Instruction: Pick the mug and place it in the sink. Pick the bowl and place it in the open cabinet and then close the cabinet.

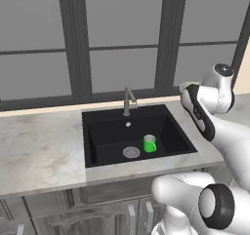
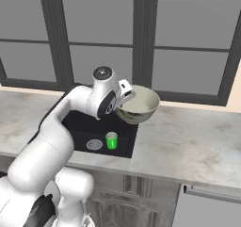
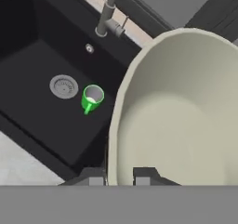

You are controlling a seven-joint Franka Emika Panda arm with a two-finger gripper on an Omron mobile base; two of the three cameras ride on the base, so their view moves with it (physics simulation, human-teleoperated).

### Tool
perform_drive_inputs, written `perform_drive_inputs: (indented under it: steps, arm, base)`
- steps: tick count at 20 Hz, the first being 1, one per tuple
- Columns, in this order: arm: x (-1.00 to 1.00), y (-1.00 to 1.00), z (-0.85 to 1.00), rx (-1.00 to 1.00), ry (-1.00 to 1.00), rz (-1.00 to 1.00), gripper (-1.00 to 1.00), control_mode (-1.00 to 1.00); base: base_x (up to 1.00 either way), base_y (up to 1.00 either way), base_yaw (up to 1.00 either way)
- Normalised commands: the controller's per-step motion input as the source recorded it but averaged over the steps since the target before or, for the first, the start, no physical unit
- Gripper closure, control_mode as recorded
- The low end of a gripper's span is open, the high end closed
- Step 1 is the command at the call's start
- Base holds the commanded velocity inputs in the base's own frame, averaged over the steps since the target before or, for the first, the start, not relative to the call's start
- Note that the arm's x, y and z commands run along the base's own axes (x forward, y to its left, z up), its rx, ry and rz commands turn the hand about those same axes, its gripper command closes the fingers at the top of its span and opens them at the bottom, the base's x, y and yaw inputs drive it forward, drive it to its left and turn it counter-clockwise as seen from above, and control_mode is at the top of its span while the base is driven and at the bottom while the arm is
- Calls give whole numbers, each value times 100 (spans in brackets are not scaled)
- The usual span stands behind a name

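Above the right edge of the sink (image 2: pixel 124 146), the bowl (image 2: pixel 139 103) hangs in the air, held up by the tool (image 3: pixel 120 177). The two fingers are narrow and pinch the thin rim of the bowl, one finger inside and one outside, as the hand view shows. The green mug (image 1: pixel 150 143) already stands upright at the bottom of the black sink, near the round silver drain (image 1: pixel 131 152).

I judge the bowl to be stiff and smooth, maybe ceramic, so it can slip or turn in such a rim grip, because most of its weight hangs to one side. The rim is the only practical place to hold it, since the bowl is wide. The marble surface (image 2: pixel 197 146) lies below it to the right.
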Motion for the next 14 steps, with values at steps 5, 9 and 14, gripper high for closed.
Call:
perform_drive_inputs:
  steps: [5,9,14]
  arm:
    - [-16,64,31,-12,23,21,100,-100]
    - [-13,56,14,-16,19,19,100,-100]
    - [-34,24,21,-15,6,15,100,-100]
  base:
    - [0,0,0]
    - [0,0,0]
    - [0,0,0]
